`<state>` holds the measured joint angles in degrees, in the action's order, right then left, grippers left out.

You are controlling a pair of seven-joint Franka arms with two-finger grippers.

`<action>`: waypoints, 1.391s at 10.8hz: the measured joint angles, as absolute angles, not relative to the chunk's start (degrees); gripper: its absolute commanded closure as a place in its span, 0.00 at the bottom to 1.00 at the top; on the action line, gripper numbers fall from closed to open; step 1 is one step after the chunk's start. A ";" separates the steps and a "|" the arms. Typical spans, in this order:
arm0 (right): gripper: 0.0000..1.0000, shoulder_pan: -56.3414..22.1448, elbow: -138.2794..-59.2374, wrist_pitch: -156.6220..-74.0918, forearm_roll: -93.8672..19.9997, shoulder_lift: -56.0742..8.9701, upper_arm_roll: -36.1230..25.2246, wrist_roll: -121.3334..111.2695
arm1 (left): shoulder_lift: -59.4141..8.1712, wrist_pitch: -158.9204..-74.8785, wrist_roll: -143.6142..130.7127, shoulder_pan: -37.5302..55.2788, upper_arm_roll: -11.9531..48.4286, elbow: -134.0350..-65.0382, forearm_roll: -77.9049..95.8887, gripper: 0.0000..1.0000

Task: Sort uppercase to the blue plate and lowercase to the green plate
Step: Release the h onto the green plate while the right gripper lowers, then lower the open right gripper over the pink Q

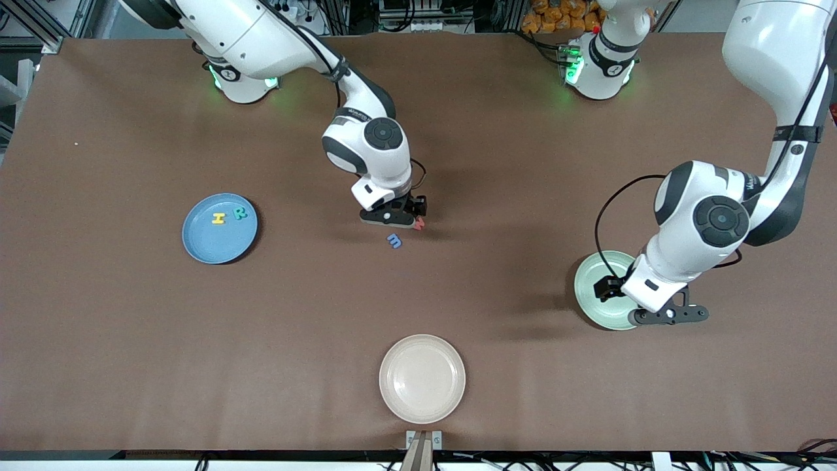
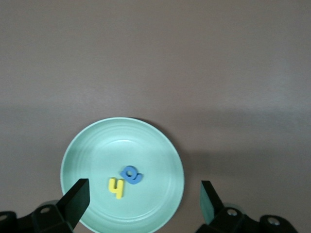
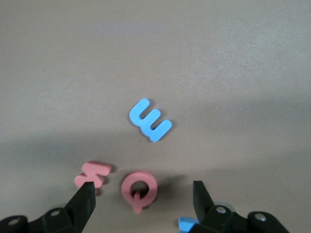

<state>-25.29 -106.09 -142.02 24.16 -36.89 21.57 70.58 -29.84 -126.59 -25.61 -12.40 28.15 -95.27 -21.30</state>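
Right wrist view: red Q (image 3: 139,189) between open right jaws; left jaws open over green plate (image 2: 87,145).

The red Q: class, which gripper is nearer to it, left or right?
Right. The right gripper hangs open just over the red Q mid-table. The left gripper is open over the green plate, toward the left arm's end of the table.

Right gripper (image 3: 141,204) hangs low over red Q (image 3: 139,189), fingers (image 3: 83,201) spread; red w (image 3: 92,174) lies close beside one finger, blue m (image 3: 149,120) just apart on bare surface (image 1: 523,196). Left gripper (image 2: 143,201), fingers spread, hangs over green plate (image 2: 82,155); yellow h (image 2: 116,188) and blue a (image 2: 131,174) touch mid-plate, with bare rim all round.
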 measured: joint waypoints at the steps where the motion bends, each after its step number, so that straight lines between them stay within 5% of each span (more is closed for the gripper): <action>1: 0.28 -25.22 -106.09 -142.21 24.23 -37.20 21.50 70.58 | -29.95 -126.45 -26.03 -11.84 28.14 -95.11 -21.30 0.00; 15: 0.33 -25.35 -106.09 -143.00 24.27 -38.76 21.30 70.63 | -30.48 -126.13 -26.13 -11.66 27.52 -94.84 -21.29 0.00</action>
